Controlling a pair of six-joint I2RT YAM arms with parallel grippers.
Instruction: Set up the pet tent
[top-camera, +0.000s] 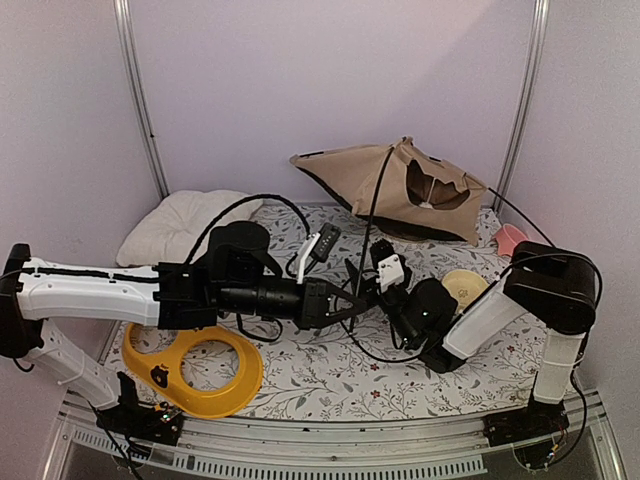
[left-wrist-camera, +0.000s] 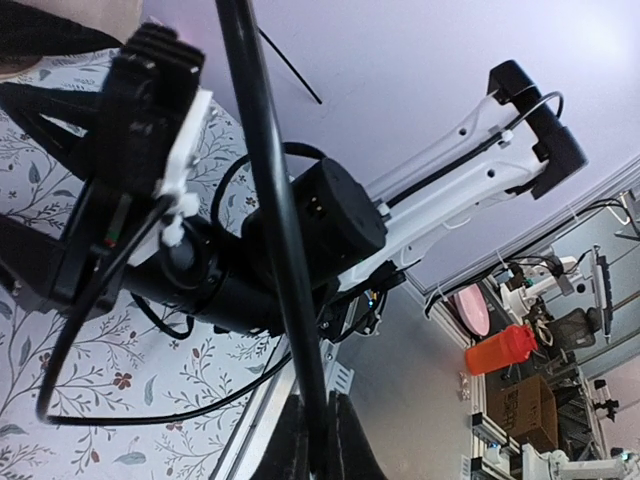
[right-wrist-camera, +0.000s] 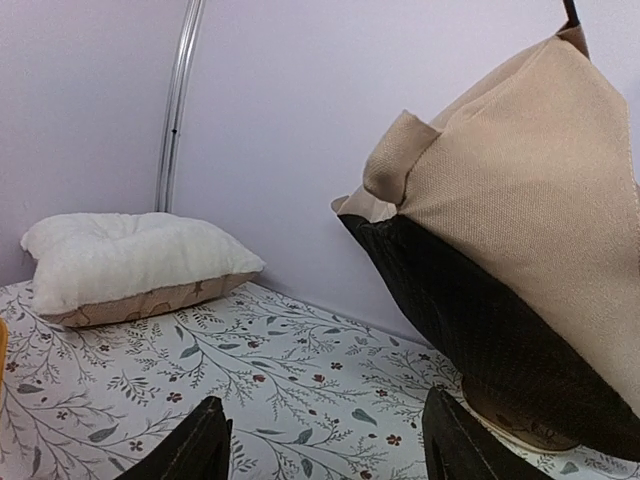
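Table (top-camera: 330, 375) with a floral cloth, both arms reaching in toward the middle

Pet tent (top-camera: 375, 185) at the far right of the table near the back wall, not standing, slumped and tilted; beige canvas on top, dark underside showing at the left, arched doorway facing the camera

White pillow (top-camera: 180, 225) at the far left corner, well apart from the tent

Yellow two-hole tray (top-camera: 215, 375) flat at the near left, partly under the left arm

Black pole (left-wrist-camera: 275, 230) runs from the tent top down toward the table middle, crossing the left wrist view top to bottom

Left tool (left-wrist-camera: 318, 445) pressed together, pinching the black pole at its lower end

Right tool (right-wrist-camera: 320, 440) spread, nothing between the fingers (right-wrist-camera: 190, 445); it sits well above the cloth, pointing at the gap between pillow and tent, just beside the left tool in the top view

Tan round dish (top-camera: 463, 287) on the right side, behind the right forearm

Pink cup (top-camera: 510, 238) at the far right edge, just beside the tent's right corner
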